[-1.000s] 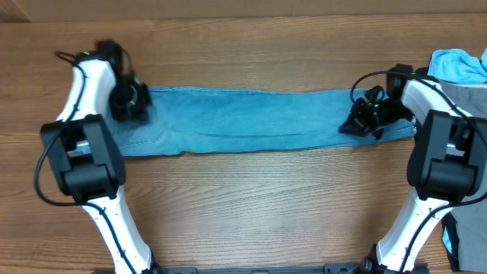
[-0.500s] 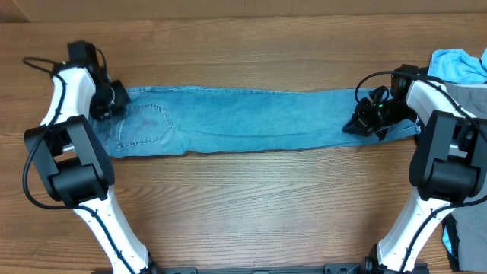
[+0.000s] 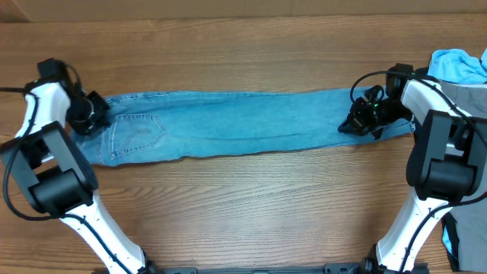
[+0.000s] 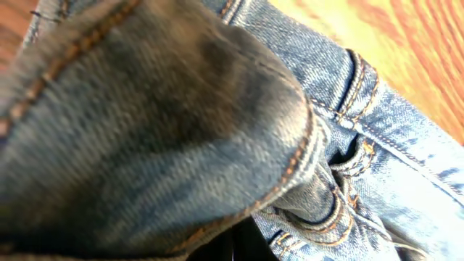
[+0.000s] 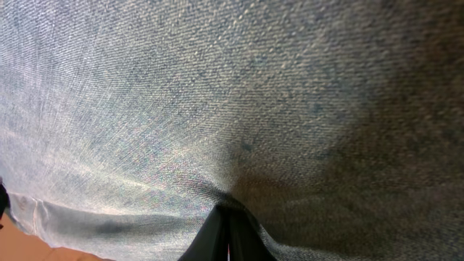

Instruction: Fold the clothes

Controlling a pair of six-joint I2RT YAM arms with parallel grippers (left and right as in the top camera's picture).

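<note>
The left hand (image 3: pixel 93 114) is clamped shut on the waistband of the jeans (image 3: pixel 243 123) near the bench's (image 3: pixel 243 205) left edge. The right hand (image 3: pixel 358 122) is pinched tight on the leg ends near the right edge. The jeans lie stretched flat between them. A sky-blue garment (image 3: pixel 459 65) sits at the far right corner.

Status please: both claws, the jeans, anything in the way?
Left claw shut on jeans, waistband end. Right claw shut on leg end. Denim flat, full length. Sky-blue garment far right, apart.

White arm links (image 3: pixel 114 228), boxy black joint housings (image 3: pixel 49 164), looping black cables (image 3: pixel 367 76)
</note>
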